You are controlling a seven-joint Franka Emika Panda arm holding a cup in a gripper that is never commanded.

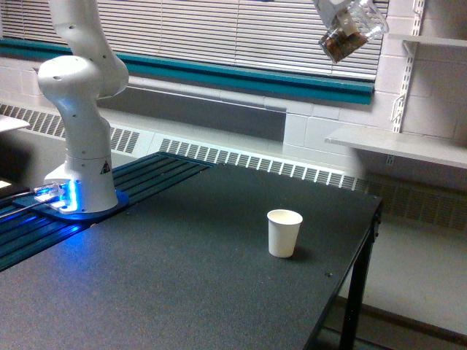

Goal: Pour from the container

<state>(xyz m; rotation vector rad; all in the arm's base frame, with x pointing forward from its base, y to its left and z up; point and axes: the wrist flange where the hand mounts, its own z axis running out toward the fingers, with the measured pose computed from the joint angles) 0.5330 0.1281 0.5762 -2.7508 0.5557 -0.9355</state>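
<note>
Exterior view: container (349, 36) tilted high above paper cup (284, 232) (no legible writing).

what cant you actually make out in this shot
- Gripper: cut off by the exterior view's top edge; open or shut cannot be told.
- Container: blurred and tilted; brown contents show, but not what they are or how much.
- White paper cup: its inside is hidden by the viewing angle.

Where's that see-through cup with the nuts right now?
The clear container is high at the top right of the exterior view, tilted in the end effector, in front of the window blinds and well above the white paper cup.
</note>
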